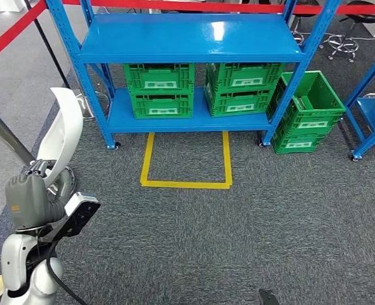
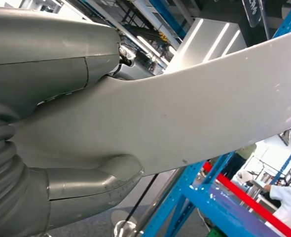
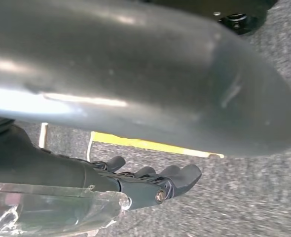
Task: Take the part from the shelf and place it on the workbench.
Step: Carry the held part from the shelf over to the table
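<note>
A: What shows at the lower left of the head view?
B: The left hand (image 1: 30, 200) under a grey ribbed cover, a white rounded arm shell (image 1: 18, 264), a black cable (image 1: 56, 279).
A: Right hand (image 3: 155, 180)?
B: Dark fingers, one brass-coloured screw.

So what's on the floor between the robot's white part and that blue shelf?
In the head view, grey carpet and a barrier post's round silver base lie between the white part in the left hand and the blue shelf; the yellow tape rectangle sits farther right.
</note>
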